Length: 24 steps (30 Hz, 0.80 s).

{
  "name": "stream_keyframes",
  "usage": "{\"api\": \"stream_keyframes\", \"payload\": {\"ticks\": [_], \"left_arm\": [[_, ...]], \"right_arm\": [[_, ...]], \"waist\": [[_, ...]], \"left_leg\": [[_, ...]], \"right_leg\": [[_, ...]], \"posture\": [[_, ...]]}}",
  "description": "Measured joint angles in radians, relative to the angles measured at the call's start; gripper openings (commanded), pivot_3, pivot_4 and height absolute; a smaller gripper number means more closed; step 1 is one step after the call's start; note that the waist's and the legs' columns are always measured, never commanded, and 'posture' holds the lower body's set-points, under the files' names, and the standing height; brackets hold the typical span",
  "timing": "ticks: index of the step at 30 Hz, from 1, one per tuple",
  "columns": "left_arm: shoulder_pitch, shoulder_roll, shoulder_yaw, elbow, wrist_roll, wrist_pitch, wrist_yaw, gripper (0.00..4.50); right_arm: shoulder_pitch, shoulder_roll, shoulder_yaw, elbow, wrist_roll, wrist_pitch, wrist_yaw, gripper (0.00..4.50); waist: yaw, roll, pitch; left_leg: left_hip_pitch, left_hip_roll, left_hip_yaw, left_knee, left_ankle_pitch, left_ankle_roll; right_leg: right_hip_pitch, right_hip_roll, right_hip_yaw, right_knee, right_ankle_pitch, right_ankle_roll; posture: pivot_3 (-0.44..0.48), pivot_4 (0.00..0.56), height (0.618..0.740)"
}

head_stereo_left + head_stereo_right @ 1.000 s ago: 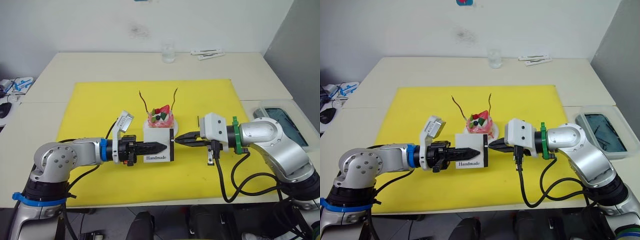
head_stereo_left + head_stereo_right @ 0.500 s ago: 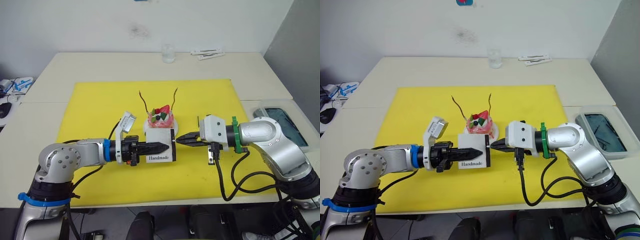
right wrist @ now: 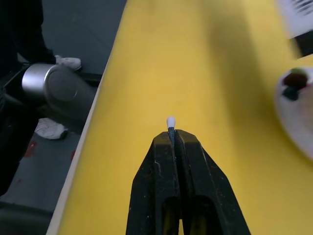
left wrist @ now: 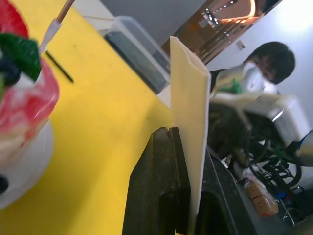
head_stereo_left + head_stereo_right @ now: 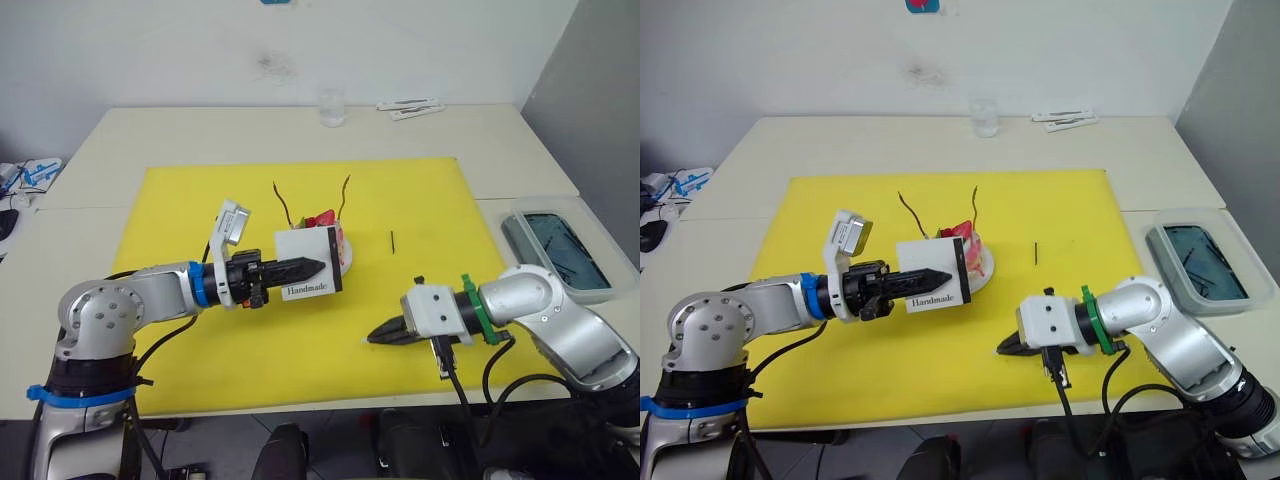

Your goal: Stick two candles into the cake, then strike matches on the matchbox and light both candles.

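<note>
My left pincer (image 5: pixel 318 266) is clamped on the small flat white "Handmade" matchbox (image 5: pixel 308 267), held upright just in front of the small round pink-and-white cake (image 5: pixel 335 240), where two thin wavy brown candles (image 5: pixel 283 200) stand; my right pincer (image 5: pixel 375 337) is closed on a short thin match (image 3: pixel 170 123), pale tip pointing leftward; the matchbox lies up and left of it, well apart; a spare black match (image 5: pixel 392 241) lies on the yellow mat (image 5: pixel 200 200).

Lab, pale tables (image 5: pixel 150 135), bare white wall (image 5: pixel 150 50)
</note>
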Motion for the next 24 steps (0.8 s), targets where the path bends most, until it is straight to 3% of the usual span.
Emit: {"api": "stream_keyframes", "payload": {"ticks": [18, 24], "left_arm": [[0.070, 0.027, 0.003, -0.064, 0.044, -0.022, -0.001, 0.00], [0.212, 0.085, 0.033, -0.080, 0.086, -0.046, -0.023, 0.00]], "right_arm": [[-0.106, 0.059, -0.088, 0.017, 0.084, 0.116, -0.061, 0.01], [-0.177, 0.147, -0.118, 0.028, 0.130, 0.224, -0.157, 0.01]], "waist": [[0.009, 0.000, 0.000], [0.007, 0.000, 0.000]], "left_leg": [[-0.001, 0.000, 0.001, 0.000, 0.000, 0.000], [-0.001, 0.000, 0.000, -0.002, 0.000, 0.000]], "right_leg": [[0.000, 0.000, 0.000, -0.001, 0.000, 0.000], [-0.001, 0.000, 0.000, -0.001, -0.001, -0.002]], "posture": [[0.000, 0.150, 0.740], [0.000, 0.150, 0.740]]}}
